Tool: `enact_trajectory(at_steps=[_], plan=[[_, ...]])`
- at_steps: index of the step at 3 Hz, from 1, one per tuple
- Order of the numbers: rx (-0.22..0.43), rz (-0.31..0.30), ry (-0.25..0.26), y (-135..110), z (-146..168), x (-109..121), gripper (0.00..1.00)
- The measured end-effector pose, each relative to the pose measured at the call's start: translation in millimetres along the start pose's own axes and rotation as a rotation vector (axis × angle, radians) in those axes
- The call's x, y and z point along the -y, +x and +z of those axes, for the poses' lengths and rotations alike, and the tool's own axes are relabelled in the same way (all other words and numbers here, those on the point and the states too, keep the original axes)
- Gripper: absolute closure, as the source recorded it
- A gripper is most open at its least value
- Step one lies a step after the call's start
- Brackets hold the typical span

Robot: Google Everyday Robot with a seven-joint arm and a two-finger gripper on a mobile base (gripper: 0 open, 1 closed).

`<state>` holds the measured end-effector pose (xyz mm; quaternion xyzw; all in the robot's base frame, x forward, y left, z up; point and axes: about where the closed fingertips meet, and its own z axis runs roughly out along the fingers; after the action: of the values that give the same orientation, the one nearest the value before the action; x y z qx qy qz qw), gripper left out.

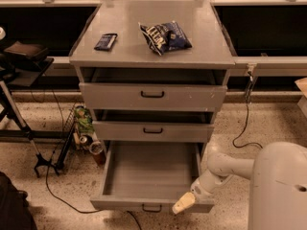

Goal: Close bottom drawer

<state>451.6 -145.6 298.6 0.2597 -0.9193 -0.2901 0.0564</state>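
Observation:
The bottom drawer point(144, 174) of the grey cabinet point(152, 47) is pulled far out, and its plain grey box is empty. Its low front panel point(120, 204) carries a small black bar handle point(151, 208). My gripper point(182, 203) is at the right end of that front panel, its cream tip against the panel's face. The white arm point(225, 169) reaches in from the lower right. The middle drawer point(152, 131) and the top drawer point(152, 96) are each slightly out.
A blue chip bag point(164, 36) and a small dark packet point(105, 41) lie on the cabinet top. Cans and clutter point(88, 140) sit on the floor left of the cabinet, beside a black stand point(29, 133). A black cable point(244, 123) runs down on the right.

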Motion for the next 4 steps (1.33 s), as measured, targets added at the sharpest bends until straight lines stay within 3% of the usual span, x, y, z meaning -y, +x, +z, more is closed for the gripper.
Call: enact_trajectory(at_steps=[2, 3, 4], plan=[[-0.083, 0.185, -0.036, 23.6, 30.4, 36.5, 0.00], [-0.114, 0.250, -0.041, 33.5, 37.9, 46.5, 0.00], [-0.123, 0.262, -0.053, 32.0, 44.7, 49.0, 0.00]])
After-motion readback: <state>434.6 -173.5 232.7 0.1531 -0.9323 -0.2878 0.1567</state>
